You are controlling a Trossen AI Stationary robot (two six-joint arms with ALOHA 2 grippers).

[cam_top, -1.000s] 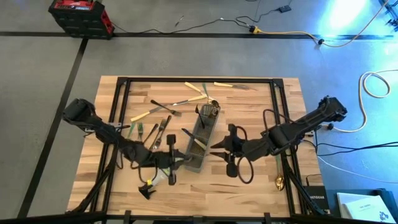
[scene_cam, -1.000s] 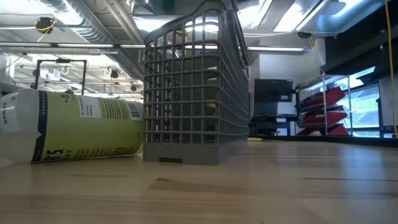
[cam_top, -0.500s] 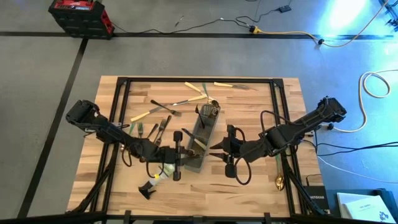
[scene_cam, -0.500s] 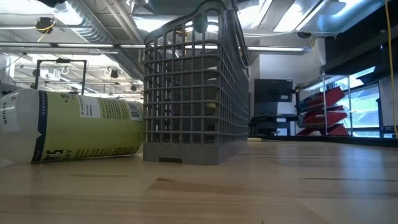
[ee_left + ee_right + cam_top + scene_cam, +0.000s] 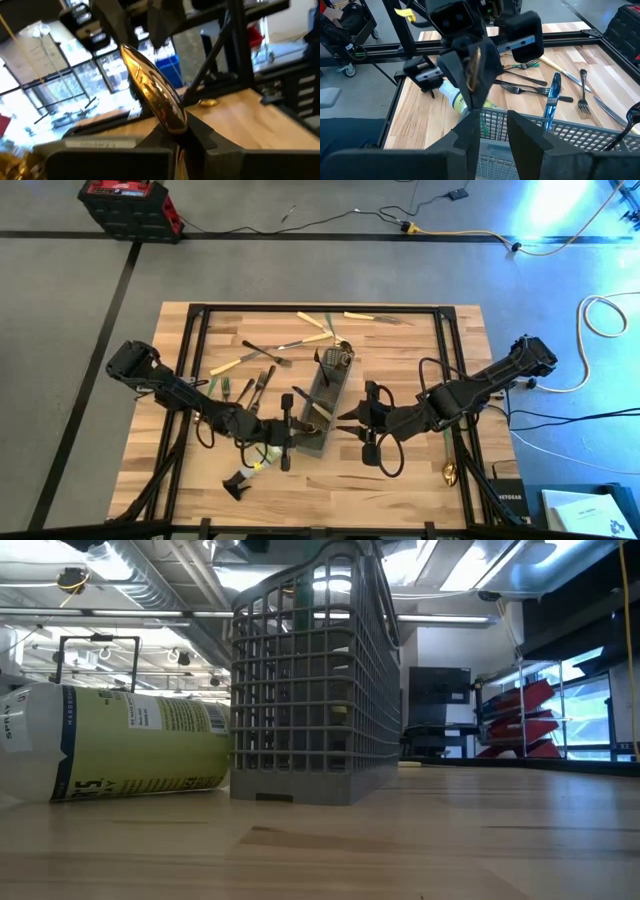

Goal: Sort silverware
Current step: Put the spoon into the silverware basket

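My left gripper [image 5: 287,428] hangs over the near end of the grey mesh caddy [image 5: 321,404], shut on a gold spoon [image 5: 154,95]. From the right wrist view this spoon [image 5: 474,70] hangs just above the caddy rim [image 5: 545,134]. My right gripper [image 5: 356,420] is open beside the caddy's right wall. Other silverware lies flat on the table's left and far parts: dark forks [image 5: 246,390] and cream-handled knives [image 5: 226,365]. A few pieces stand in the caddy's far end [image 5: 338,358]. A cream-handled knife [image 5: 551,102] stands in the caddy. My left gripper pinches the gold spoon between its two fingers, just behind the bowl [image 5: 172,122]. The bowl sticks out past the fingertips and the fingers hide the handle. The fingers [image 5: 452,65] point sideways over the caddy's near end, and the spoon lies along them, lifted clear. My right gripper's fingers [image 5: 467,135] stand at the caddy's right wall; I cannot tell whether they touch it.
A clear spray bottle [image 5: 256,465] with a green label [image 5: 130,740] lies on its side left of the caddy's near end, under my left arm. A gold spoon [image 5: 450,473] lies near the table's right near corner. A black frame rail [image 5: 320,308] borders the table.
My left gripper has moved slightly right and down over the caddy's near end, carrying the spoon. My right gripper has shifted slightly toward the caddy.
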